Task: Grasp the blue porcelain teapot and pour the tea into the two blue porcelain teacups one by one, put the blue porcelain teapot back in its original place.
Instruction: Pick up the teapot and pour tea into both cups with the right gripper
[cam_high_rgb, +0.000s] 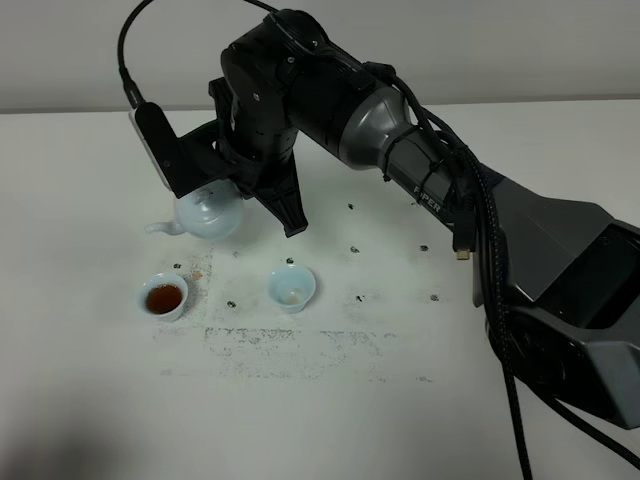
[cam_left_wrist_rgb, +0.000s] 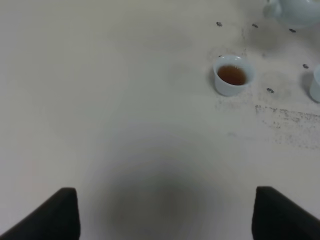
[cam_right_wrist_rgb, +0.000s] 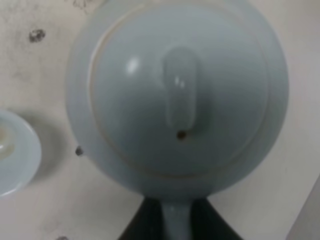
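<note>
The pale blue teapot (cam_high_rgb: 208, 213) is upright at the left of the table, with its spout pointing left. My right gripper (cam_high_rgb: 262, 205) reaches across from the right and is shut on the teapot's handle (cam_right_wrist_rgb: 175, 222). The lid and knob (cam_right_wrist_rgb: 179, 92) fill the right wrist view. I cannot tell whether the pot rests on the table or hangs just above it. One teacup (cam_high_rgb: 163, 297) in front of the spout holds brown tea. The other teacup (cam_high_rgb: 292, 288) to its right is almost empty. My left gripper (cam_left_wrist_rgb: 165, 215) is open and empty, well away from the filled cup (cam_left_wrist_rgb: 233, 75).
The right arm's bulky body (cam_high_rgb: 520, 250) spans the right half of the table. Small dark marks (cam_high_rgb: 355, 248) and brownish stains (cam_high_rgb: 270, 340) dot the white tabletop around the cups. The teapot (cam_left_wrist_rgb: 295, 11) and the second cup (cam_left_wrist_rgb: 316, 82) sit at the edge of the left wrist view.
</note>
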